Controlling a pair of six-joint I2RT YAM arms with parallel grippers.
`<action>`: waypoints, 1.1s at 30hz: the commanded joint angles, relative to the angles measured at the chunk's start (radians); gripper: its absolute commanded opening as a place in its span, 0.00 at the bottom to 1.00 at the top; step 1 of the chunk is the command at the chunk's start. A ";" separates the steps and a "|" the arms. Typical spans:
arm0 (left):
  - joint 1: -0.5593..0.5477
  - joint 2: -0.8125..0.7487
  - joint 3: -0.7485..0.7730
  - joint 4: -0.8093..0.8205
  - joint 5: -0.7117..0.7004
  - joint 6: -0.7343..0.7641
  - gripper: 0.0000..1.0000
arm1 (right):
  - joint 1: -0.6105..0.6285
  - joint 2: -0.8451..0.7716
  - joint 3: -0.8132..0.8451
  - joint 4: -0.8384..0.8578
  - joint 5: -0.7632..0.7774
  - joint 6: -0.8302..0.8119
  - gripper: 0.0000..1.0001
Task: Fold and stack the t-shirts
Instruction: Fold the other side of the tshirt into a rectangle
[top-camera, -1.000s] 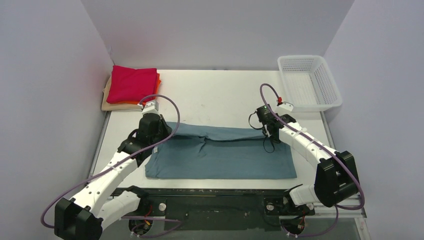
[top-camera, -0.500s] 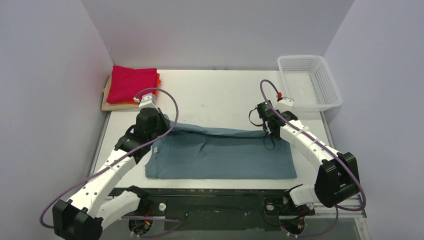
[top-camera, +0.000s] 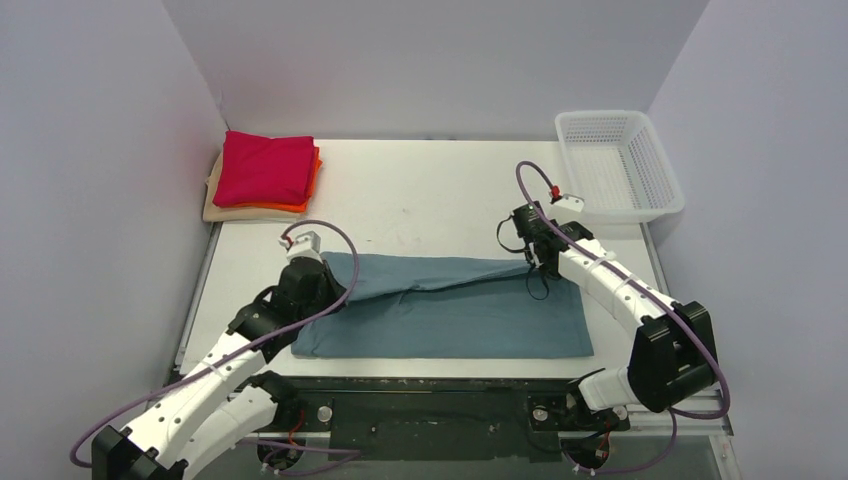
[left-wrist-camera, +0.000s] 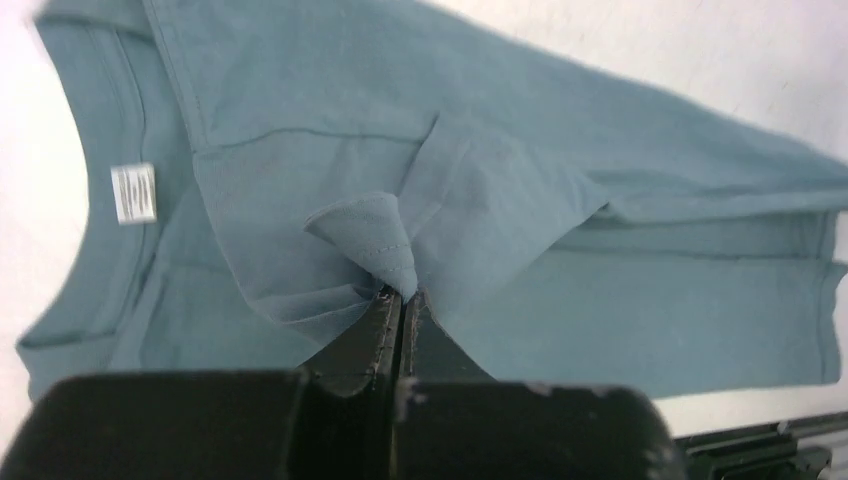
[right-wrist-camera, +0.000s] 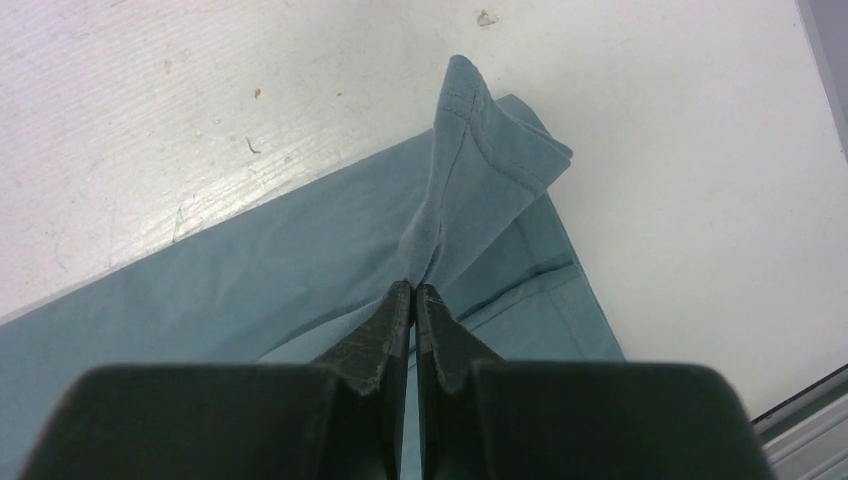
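The teal-blue t-shirt (top-camera: 450, 310) lies across the near middle of the table, its far long edge lifted and partly folded over. My left gripper (top-camera: 318, 283) is shut on a pinch of its cloth (left-wrist-camera: 385, 245) near the collar end, held above the shirt. My right gripper (top-camera: 540, 262) is shut on a pinch of the hem corner (right-wrist-camera: 470, 170) at the shirt's right end. The crimson-red shirt (top-camera: 265, 167) lies folded on top of the orange one (top-camera: 310, 182) and the beige one (top-camera: 215, 200) at the far left corner.
A white mesh basket (top-camera: 618, 165) stands at the far right corner. Grey walls close in the table on the left, back and right. The table's front rail (top-camera: 430, 385) runs just below the shirt's near edge.
My left gripper has moved toward the near edge, pulling the shirt's left far edge over the shirt body. My right gripper has stayed almost in place, still pinching the right end.
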 joint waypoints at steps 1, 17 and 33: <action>-0.084 -0.058 -0.021 -0.132 -0.050 -0.099 0.00 | 0.002 0.016 -0.017 -0.014 0.029 -0.030 0.00; -0.208 -0.130 0.025 -0.372 0.050 -0.282 0.81 | 0.008 -0.185 -0.168 -0.296 0.154 0.123 0.66; -0.072 0.433 0.205 0.060 0.172 0.037 0.88 | -0.008 -0.050 -0.108 0.120 -0.321 -0.028 0.86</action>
